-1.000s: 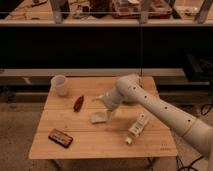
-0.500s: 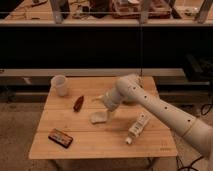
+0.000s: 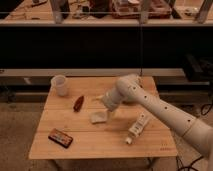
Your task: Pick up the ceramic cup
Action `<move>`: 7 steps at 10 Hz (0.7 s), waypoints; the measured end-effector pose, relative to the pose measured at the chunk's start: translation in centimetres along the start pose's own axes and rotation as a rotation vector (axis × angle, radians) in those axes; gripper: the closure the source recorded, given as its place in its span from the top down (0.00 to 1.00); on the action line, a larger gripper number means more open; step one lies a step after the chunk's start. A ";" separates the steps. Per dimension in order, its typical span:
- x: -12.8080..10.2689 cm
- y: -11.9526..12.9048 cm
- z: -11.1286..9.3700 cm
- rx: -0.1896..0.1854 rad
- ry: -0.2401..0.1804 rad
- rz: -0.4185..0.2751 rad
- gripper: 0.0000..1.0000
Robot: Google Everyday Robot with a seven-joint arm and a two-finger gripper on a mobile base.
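Note:
The ceramic cup (image 3: pixel 60 85) is plain white and stands upright at the far left corner of the wooden table (image 3: pixel 100 140). My gripper (image 3: pixel 100 98) is at the end of the white arm (image 3: pixel 150 102), over the middle of the table. It is to the right of the cup, well apart from it, and well above a small pale flat block (image 3: pixel 97 117).
A dark red oblong object (image 3: pixel 78 103) lies between the cup and the gripper. A flat brown packet (image 3: pixel 60 137) lies near the front left. A slim white labelled bottle (image 3: pixel 137 128) lies on its side at the right. Dark shelving stands behind the table.

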 end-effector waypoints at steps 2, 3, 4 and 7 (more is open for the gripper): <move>0.0 0.0 0.0 0.000 0.000 0.000 0.80; 0.0 0.0 0.0 0.000 0.000 0.000 0.80; 0.0 0.0 0.0 0.000 0.000 -0.001 0.80; -0.6 -2.9 0.3 -0.016 0.016 -0.122 0.80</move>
